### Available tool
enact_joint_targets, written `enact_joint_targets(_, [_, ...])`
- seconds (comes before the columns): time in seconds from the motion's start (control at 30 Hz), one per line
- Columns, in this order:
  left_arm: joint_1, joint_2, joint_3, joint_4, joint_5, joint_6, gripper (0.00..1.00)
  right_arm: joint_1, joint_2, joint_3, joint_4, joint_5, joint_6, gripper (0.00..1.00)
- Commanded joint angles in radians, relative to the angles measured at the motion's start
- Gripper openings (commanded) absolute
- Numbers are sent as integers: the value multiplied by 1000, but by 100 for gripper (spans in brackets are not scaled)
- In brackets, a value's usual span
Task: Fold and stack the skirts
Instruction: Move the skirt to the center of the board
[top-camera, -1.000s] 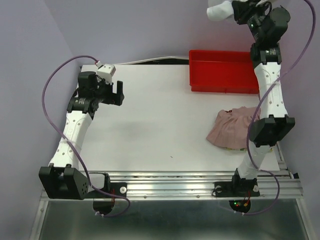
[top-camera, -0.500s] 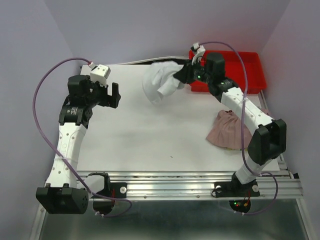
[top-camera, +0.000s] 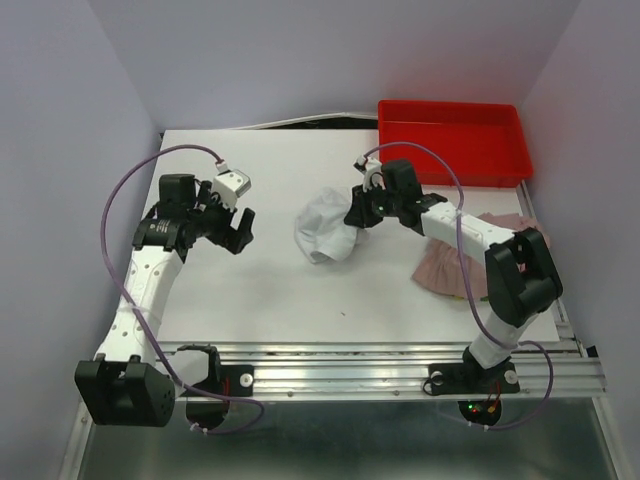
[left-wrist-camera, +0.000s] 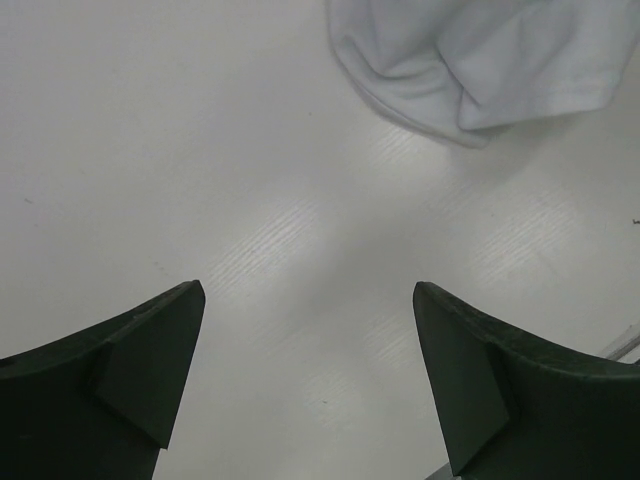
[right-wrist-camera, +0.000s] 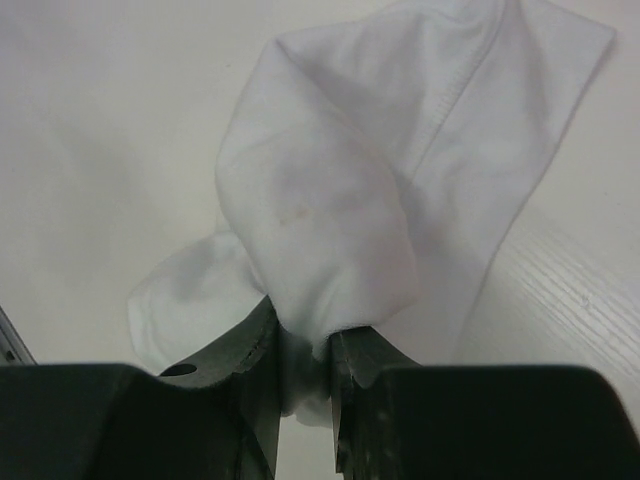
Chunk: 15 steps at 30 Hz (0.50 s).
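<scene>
The pale grey-white skirt (top-camera: 326, 228) lies bunched on the middle of the table, with my right gripper (top-camera: 357, 215) shut on its right edge. In the right wrist view the white cloth (right-wrist-camera: 340, 190) is pinched between the two dark fingers (right-wrist-camera: 255, 385). The pink pleated skirt (top-camera: 455, 262) lies crumpled at the right, partly under my right arm. My left gripper (top-camera: 240, 228) stands open above bare table, left of the white skirt. In the left wrist view the white skirt (left-wrist-camera: 480, 60) shows at the top right, well beyond the fingertips (left-wrist-camera: 160, 350).
A red plastic tray (top-camera: 452, 140) stands at the back right corner. The metal rail (top-camera: 380, 365) runs along the near edge. Purple cables loop from both arms.
My right arm has swung down from high at the back right, carrying the white skirt onto the table's middle. My left gripper has moved forward and to the right, towards the skirt.
</scene>
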Motion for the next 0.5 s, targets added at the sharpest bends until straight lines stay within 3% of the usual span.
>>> enact_joint_targets(0.0, [-76, -5, -52, 26, 18, 73, 95, -5, 12, 17, 17, 121, -37, 1])
enact_joint_targets(0.13, [-275, -2, -155, 157, -100, 43, 89, -5, 67, 57, -49, 126, -4, 1])
enact_joint_targets(0.17, [-368, 18, -193, 190, -139, 38, 89, -5, 80, 61, -71, 125, 6, 1])
enact_joint_targets(0.27, [-482, 69, -226, 276, -236, 37, 87, -5, 123, 60, -90, 154, 28, 4])
enact_joint_targets(0.33, [-516, 132, -227, 331, -262, 29, 86, -5, 127, 60, -89, 175, 29, 16])
enact_joint_targets(0.4, [-560, 191, -230, 394, -287, 23, 87, -16, 118, 64, -89, 192, 31, 22])
enact_joint_targets(0.47, [-584, 234, -229, 431, -296, 23, 86, -16, 107, 72, -96, 192, 28, 36])
